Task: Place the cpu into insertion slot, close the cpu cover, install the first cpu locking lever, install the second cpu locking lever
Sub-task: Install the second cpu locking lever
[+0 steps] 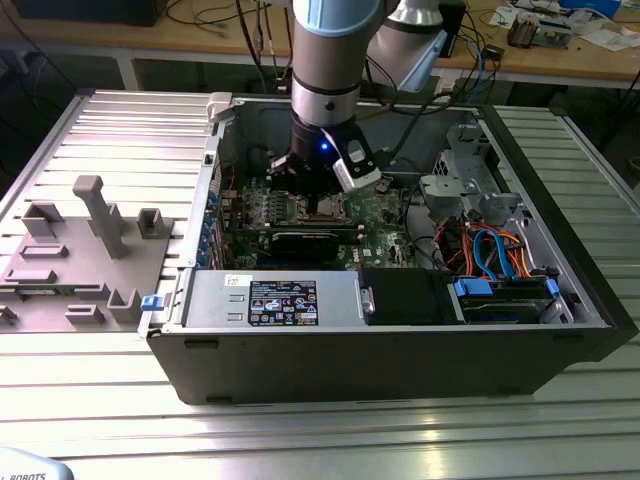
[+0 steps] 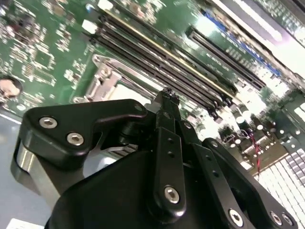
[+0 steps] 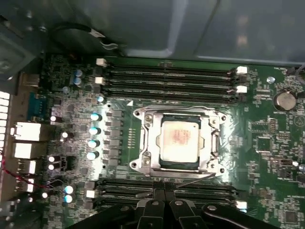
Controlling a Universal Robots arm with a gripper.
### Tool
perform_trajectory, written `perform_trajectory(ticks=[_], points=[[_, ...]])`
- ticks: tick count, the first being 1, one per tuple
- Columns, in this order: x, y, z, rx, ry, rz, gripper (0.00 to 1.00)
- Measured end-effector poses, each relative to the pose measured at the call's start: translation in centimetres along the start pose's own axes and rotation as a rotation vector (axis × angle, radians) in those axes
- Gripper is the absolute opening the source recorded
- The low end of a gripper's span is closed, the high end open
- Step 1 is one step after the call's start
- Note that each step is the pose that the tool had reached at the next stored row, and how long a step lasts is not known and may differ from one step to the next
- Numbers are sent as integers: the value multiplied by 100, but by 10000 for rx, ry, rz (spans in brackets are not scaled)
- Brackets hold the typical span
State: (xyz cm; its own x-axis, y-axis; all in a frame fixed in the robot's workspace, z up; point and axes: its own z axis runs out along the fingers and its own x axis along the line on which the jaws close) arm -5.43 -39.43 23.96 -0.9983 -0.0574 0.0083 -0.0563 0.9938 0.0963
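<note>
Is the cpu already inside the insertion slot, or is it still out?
In. In the first wrist view the cpu lies flat inside the insertion slot, with the cpu cover framing it.

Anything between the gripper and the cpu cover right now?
Nothing visible. In the first wrist view the gripper sits at the socket's edge over the memory slots, and the cpu cover lies flat around the cpu, with no cable or part across the gap between them.
</note>
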Motion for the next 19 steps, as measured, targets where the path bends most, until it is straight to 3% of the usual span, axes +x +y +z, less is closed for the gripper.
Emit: perform_trajectory(ticks=[2, 4, 6, 8, 11, 15, 18, 19], points=[[47, -19, 10, -49, -2, 1, 11], [96, -81, 22, -98, -5, -2, 11], [113, -107, 26, -120, -6, -1, 11], [132, -115, 33, -189, -10, 1, 11], [177, -116, 71, -440, -26, -5, 11], [210, -124, 135, -547, -30, -7, 11], [210, -126, 159, -785, -44, -9, 11], [210, -126, 164, -815, -46, -9, 11]])
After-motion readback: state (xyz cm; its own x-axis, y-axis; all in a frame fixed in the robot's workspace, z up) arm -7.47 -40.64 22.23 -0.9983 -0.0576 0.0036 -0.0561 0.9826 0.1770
